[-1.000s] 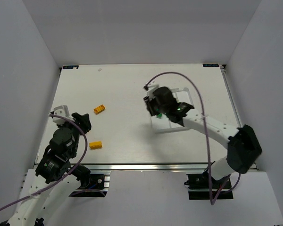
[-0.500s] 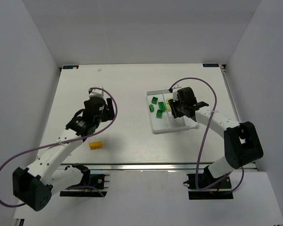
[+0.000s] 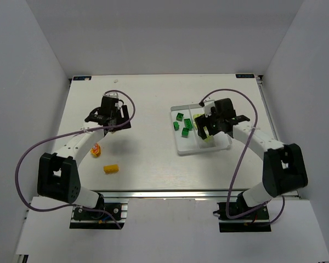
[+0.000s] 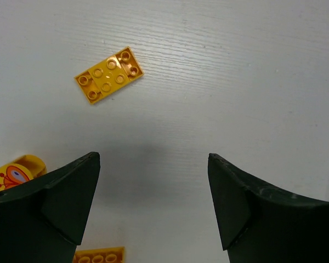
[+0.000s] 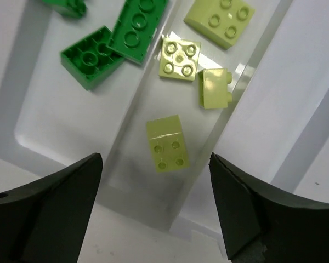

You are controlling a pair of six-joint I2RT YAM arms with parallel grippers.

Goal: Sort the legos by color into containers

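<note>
Left claw (image 4: 152, 164) farther out, released by orange brick (image 4: 108, 75); right claw (image 5: 155, 164) released above tray (image 5: 41, 129)

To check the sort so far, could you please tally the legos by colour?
Dark green: 4
Pale yellow-green: 4
Orange-yellow: 3, counting the printed curved piece
Total: 11

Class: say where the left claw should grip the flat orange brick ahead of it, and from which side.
Grip the orange brick across its two long edges, coming straight down. It lies flat and skewed, so the open left claw should probably turn to match.
</note>
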